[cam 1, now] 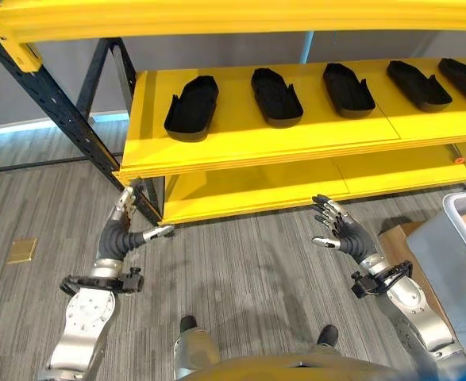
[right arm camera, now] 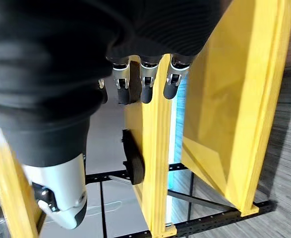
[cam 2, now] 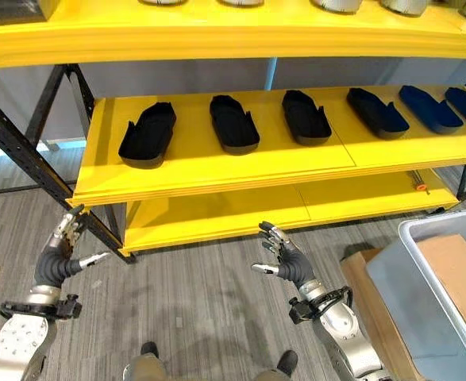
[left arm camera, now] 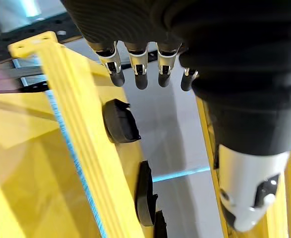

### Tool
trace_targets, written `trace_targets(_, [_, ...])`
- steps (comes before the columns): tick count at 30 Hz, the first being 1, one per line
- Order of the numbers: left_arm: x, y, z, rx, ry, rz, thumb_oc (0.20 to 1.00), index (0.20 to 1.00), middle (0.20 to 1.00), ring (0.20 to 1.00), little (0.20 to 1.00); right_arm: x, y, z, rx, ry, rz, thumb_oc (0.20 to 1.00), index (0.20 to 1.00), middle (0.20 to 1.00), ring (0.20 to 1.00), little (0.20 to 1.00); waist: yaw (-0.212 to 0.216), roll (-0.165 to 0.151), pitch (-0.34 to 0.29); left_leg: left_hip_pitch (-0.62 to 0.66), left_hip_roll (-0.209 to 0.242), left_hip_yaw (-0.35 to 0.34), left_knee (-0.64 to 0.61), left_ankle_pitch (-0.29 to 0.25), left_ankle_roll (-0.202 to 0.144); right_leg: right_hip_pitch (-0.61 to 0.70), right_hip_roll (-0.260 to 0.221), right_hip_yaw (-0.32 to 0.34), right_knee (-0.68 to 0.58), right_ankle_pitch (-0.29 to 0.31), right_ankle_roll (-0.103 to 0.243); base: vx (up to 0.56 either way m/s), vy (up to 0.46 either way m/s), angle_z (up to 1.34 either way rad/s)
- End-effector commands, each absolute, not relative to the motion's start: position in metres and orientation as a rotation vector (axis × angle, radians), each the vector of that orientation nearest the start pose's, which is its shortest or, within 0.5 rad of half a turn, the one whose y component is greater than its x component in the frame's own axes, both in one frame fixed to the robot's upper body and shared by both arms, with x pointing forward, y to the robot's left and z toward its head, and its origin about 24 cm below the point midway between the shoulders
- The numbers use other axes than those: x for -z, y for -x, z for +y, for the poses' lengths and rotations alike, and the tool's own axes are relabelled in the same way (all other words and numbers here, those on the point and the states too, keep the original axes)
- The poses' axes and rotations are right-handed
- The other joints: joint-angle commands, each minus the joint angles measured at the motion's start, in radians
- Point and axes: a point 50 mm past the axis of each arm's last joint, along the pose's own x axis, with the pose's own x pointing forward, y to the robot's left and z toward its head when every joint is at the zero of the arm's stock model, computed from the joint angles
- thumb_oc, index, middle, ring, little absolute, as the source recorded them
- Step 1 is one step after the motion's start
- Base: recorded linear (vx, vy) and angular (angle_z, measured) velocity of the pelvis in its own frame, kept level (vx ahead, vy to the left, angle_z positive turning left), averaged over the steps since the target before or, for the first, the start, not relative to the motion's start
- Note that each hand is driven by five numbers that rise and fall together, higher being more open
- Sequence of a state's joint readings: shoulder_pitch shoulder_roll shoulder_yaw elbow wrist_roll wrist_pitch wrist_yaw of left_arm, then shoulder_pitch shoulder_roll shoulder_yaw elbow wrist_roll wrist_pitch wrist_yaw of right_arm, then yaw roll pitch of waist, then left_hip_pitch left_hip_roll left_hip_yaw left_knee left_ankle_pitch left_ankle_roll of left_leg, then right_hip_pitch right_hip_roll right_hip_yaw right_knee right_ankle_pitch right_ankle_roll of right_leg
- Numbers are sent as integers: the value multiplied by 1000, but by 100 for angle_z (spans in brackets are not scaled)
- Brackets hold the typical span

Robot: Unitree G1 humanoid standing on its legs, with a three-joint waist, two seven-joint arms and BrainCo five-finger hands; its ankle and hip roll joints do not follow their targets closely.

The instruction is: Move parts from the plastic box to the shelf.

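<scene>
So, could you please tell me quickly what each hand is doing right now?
Left hand: open, fingers relaxed, holding nothing.
Right hand: open, fingers spread, holding nothing.

Shelf point(cam 1: 296, 143): glossy yellow painted boards, black metal uprights. Parts point(cam 1: 191, 107): matt black moulded plastic. Plastic box point(cam 2: 423, 294): translucent grey, smooth, right of right hand point(cam 2: 284, 258). Floor point(cam 1: 233, 262): grey ribbed carpet.

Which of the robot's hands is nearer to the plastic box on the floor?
The right hand is nearer. It hangs open just left of the plastic box, over the floor. The left hand, also open, is far across at the shelf's other end, beside its dark post.
</scene>
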State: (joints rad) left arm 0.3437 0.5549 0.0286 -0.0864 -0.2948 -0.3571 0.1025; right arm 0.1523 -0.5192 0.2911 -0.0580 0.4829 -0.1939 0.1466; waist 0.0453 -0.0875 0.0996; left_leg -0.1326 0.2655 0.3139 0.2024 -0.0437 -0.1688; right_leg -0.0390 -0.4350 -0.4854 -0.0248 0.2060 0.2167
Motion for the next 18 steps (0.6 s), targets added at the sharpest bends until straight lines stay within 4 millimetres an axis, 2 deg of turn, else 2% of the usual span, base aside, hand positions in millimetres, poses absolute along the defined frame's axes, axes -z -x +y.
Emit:
trace_targets(1, [-86,-196,265,-55,-277,-237,1000,1000,1000,1000,1000,-66,-220,-172,-438,39,-127,1000,1000,1000,1000,1000,-16,11,4,67,1,33,-103,91,51,121,6,32,70,47,41,70,-40,-13])
trace_targets(7, [-82,-197,266,-79,-291,-233,1000,1000,1000,1000,1000,-72,-225,-163,-471,39,-159,1000,1000,1000,1000,1000,-16,18,-14,106,11,43,-122,104,46,129,18,53,74,36,39,33,-8,-18])
trace_targets(10, [-82,-199,263,-75,-280,-239,1000,1000,1000,1000,1000,-76,-228,-158,-488,35,-181,1000,1000,1000,1000,1000,-14,19,-16,107,8,36,-86,74,54,144,10,56,79,40,39,35,48,-6])
trace_targets(11, [-88,-203,263,-73,-297,-268,1000,1000,1000,1000,1000,-84,-233,-154,-495,42,-217,1000,1000,1000,1000,1000,-11,21,-7,81,-1,22,-14,36,62,153,-7,54,89,58,41,-9,66,2])
trace_targets(12, [-88,-204,263,-73,-297,-269,1000,1000,1000,1000,1000,-84,-233,-154,-495,43,-218,1000,1000,1000,1000,1000,-11,21,-6,78,-1,20,-9,33,62,153,-7,53,89,58,41,-21,172,10])
trace_targets(13, [-95,-208,260,-57,-307,-305,1000,1000,1000,1000,1000,-88,-237,-153,-485,59,-241,1000,1000,1000,1000,1000,-6,23,2,41,-15,4,45,-4,76,161,-29,43,92,78,45,-18,177,10])
trace_targets(14, [-99,-211,258,-44,-311,-321,1000,1000,1000,1000,1000,-89,-238,-152,-479,66,-251,1000,1000,1000,1000,1000,-2,26,4,28,-31,-4,55,-19,84,163,-45,39,101,108,45,-18,249,21])
trace_targets(15, [-99,-215,254,-32,-309,-329,1000,1000,1000,1000,1000,-90,-239,-150,-471,64,-260,1000,1000,1000,1000,1000,-4,28,4,17,-55,-10,54,-32,99,157,-63,37,121,160,45,7,226,22])
trace_targets(16, [-98,-217,252,-26,-310,-331,1000,1000,1000,1000,1000,-91,-240,-150,-463,63,-262,1000,1000,1000,1000,1000,-6,28,2,16,-76,-10,42,-37,114,144,-79,46,141,208,45,28,284,40])
trace_targets(17, [-99,-220,249,-19,-310,-337,1000,1000,1000,1000,1000,-91,-241,-149,-459,61,-266,1000,1000,1000,1000,1000,-14,42,-1,25,-102,-11,14,-34,133,107,-102,72,178,290,45,57,344,44])
trace_targets(18, [-100,-222,248,-21,-304,-341,1000,1000,1000,1000,1000,-94,-240,-149,-461,61,-281,1000,1000,1000,1000,1000,-23,57,2,42,-121,-14,-27,-29,147,74,-107,85,211,305,45,75,368,45])
